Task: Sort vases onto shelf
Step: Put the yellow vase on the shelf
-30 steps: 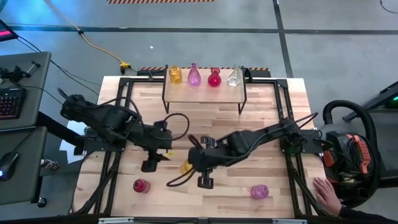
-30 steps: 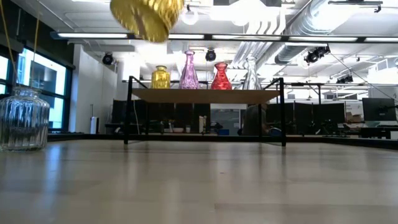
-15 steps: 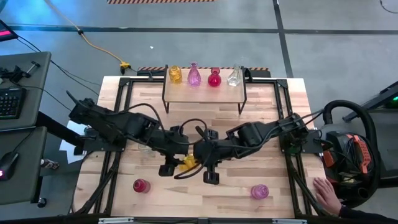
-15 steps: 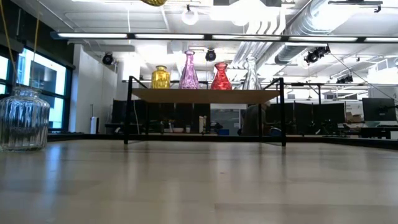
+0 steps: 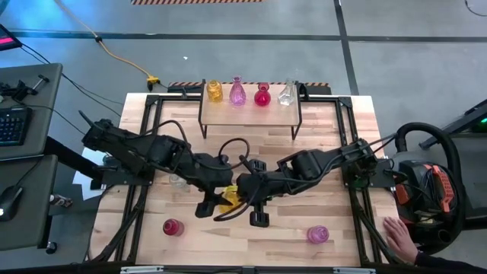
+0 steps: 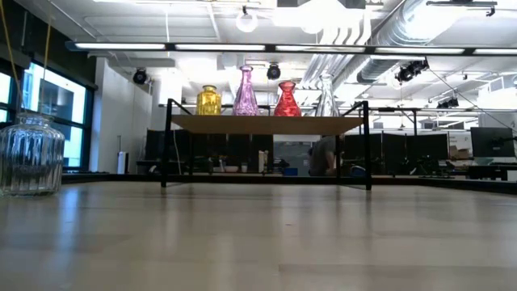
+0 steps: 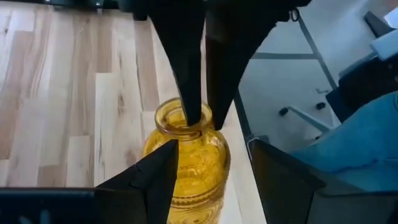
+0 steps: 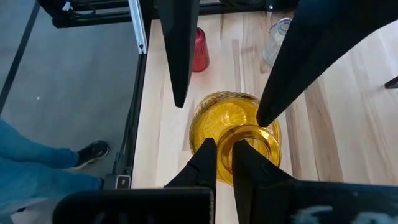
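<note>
A yellow vase hangs over the middle of the table, above the low view's top edge. My right gripper is shut on it. My left gripper is open, one finger on either side of the vase's belly, with a gap showing beside one finger. The shelf at the far edge carries a yellow vase, a pink vase, a red vase and a clear vase, each standing on its base. My right gripper pinches the yellow vase's rim, one finger inside the mouth and the other outside the neck. The fingers slant down from the table's right side. The vase hangs tilted below them, lifted clear of the table.
A red vase stands near the front left, a pink vase near the front right, and a clear vase under my left arm. A person's hand rests by the table's right front corner.
My left gripper has gone toward the table's right edge and now has its fingers on either side of the yellow vase. My right gripper has lifted the vase, which has left the top of the low view.
</note>
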Motion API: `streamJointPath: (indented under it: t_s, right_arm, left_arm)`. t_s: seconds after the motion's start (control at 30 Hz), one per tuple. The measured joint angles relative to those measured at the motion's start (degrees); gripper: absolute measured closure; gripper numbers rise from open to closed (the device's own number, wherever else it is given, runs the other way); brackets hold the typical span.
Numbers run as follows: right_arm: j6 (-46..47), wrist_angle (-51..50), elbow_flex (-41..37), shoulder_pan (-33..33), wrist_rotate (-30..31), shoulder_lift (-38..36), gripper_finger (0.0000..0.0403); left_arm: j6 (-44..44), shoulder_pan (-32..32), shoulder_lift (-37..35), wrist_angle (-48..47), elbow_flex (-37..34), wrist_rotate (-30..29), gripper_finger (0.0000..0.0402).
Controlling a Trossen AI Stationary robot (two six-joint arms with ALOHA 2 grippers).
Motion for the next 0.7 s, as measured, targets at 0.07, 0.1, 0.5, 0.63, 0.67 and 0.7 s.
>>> streamJointPath:
  t_s: [0.07,0.1,0.5,0.63,0.67,0.7]
  right_arm:
    - [-0.37,0.63,-0.02,-0.03,0.05,-0.13,0.0403]
    - [-0.66,0.90,-0.03,-0.04,0.02,-0.27,0.0403]
    - [-1.22,2.51,-0.09,1.09,-0.73,-0.54,0.0403]
    - [-2.00,3.14,-0.09,1.10,0.29,-0.54,0.0403]
    - [-2.55,3.52,-0.09,1.09,0.37,-0.54,0.0403]
    - [-2.92,4.02,-0.09,1.09,0.66,-0.54,0.0403]
  left_arm:
    - [0.00,0.00,0.09,-0.10,0.00,-0.08,0.0206]
    - [-0.01,0.00,0.12,-0.12,0.00,-0.19,0.0206]
    - [-0.53,1.16,0.19,0.13,0.00,-1.32,0.0206]
    - [-0.52,1.51,0.22,0.15,0.00,-1.09,0.0206]
    - [-0.52,1.50,0.35,0.21,0.00,-1.04,0.0206]
    - [-0.52,1.49,0.43,0.25,0.00,-0.98,0.0206]
